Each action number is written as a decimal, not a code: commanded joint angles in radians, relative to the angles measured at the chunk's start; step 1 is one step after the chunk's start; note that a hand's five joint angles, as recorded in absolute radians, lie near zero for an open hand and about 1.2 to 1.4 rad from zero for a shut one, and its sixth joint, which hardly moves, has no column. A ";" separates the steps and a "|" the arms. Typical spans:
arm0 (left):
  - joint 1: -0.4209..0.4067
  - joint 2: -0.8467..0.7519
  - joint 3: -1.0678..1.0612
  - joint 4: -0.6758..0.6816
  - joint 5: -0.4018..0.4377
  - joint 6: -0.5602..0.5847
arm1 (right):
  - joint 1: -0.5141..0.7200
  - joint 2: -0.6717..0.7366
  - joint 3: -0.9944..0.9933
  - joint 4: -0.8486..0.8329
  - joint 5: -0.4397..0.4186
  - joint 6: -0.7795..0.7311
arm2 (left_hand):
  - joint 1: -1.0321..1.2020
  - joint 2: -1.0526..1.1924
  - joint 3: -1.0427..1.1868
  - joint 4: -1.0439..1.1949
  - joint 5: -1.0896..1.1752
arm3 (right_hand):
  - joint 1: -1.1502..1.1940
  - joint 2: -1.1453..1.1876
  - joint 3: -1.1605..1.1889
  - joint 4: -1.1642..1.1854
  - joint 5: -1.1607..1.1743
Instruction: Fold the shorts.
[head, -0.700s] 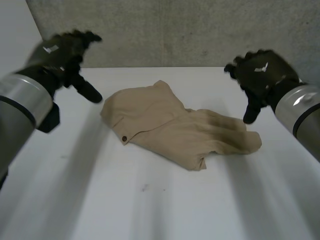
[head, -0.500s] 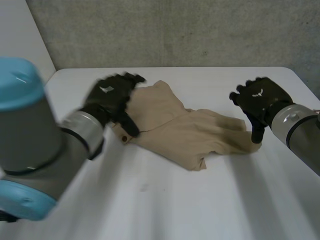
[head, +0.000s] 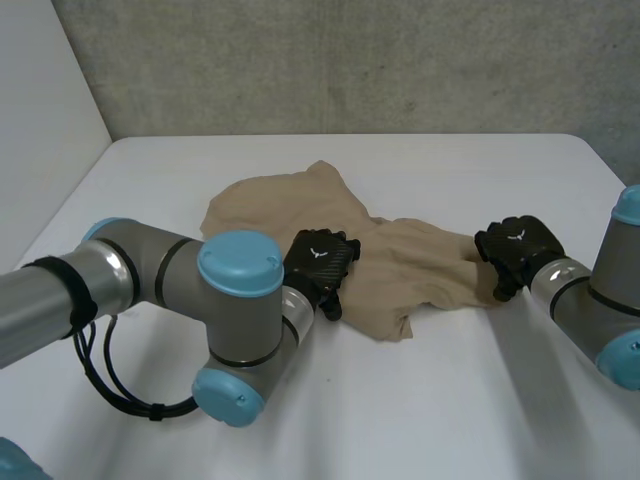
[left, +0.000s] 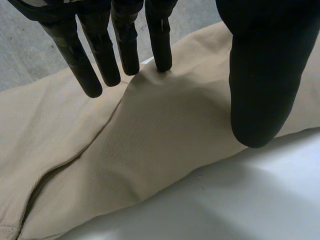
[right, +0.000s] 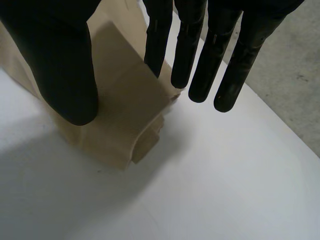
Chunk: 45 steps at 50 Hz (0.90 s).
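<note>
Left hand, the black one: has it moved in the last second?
Yes. The left hand swung in from the left of the shorts and came down onto their near edge, fingers straight.

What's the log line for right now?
phase: pre-grasp | shorts: crumpled on table | left hand: open, over near edge | right hand: open, over right end

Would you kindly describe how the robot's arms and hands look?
The left arm and right arm are grey tubes with light-blue joint caps. The left hand and right hand are black, each with a white mark on its back, slim fingers and a broad thumb.
</note>
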 joint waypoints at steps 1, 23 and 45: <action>0.000 -0.024 -0.003 0.033 0.011 0.016 | 0.002 0.014 -0.007 -0.036 -0.022 0.003 | 0.308 0.313 0.313 0.311 0.310 | 0.790 0.683 0.687 0.687 0.716; 0.010 0.240 -0.122 0.054 0.013 0.138 | 0.035 -0.257 0.088 -0.019 -0.011 0.141 | 0.962 0.967 0.967 0.966 0.965 | 0.790 0.683 0.687 0.687 0.716; 0.136 0.699 -0.421 -0.212 0.076 0.161 | 0.228 -0.327 -0.045 0.341 -0.010 0.141 | 0.962 0.967 0.967 0.966 0.965 | 0.790 0.683 0.687 0.687 0.716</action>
